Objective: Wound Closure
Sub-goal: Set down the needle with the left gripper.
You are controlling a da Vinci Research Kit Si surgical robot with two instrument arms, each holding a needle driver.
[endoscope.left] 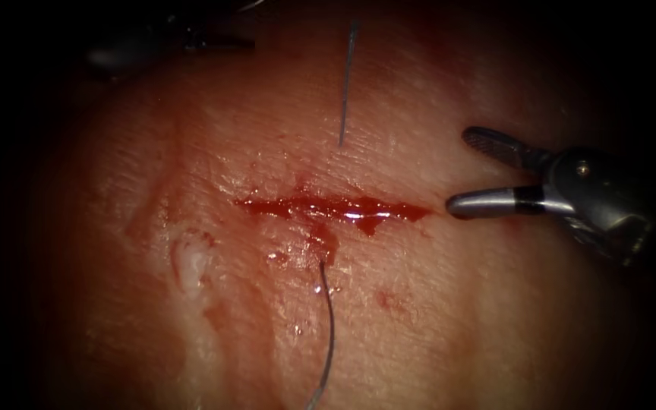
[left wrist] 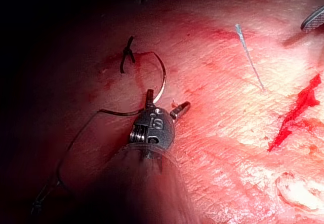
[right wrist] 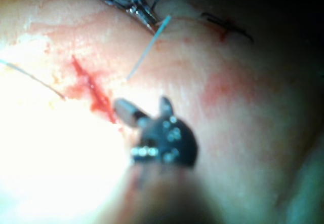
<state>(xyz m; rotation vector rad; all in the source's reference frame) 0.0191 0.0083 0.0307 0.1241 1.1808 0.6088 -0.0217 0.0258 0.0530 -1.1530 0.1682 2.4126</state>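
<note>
The cut (endoscope.left: 335,206) runs crosswise on the tissue (endoscope.left: 449,319) with red fluid in it. Thread (endoscope.left: 345,83) comes out of the tissue just above the cut. More thread (endoscope.left: 329,326) enters just below it and trails toward the near edge. My right tool (endoscope.left: 461,170) hovers off the cut's right end, jaws open, holding nothing. My left tool (left wrist: 166,102) sits far to the cut's upper left with jaws spread. The curved needle (left wrist: 164,74) lies out of the tissue, its tail end at one left jaw and not gripped. Dark thread (left wrist: 81,133) trails from that tail.
An earlier stitch with short dark cut ends (left wrist: 126,56) sits beside the needle's tip. A pale raised patch (endoscope.left: 191,262) marks the tissue at the cut's lower left. Small red spots (endoscope.left: 389,300) lie below the cut.
</note>
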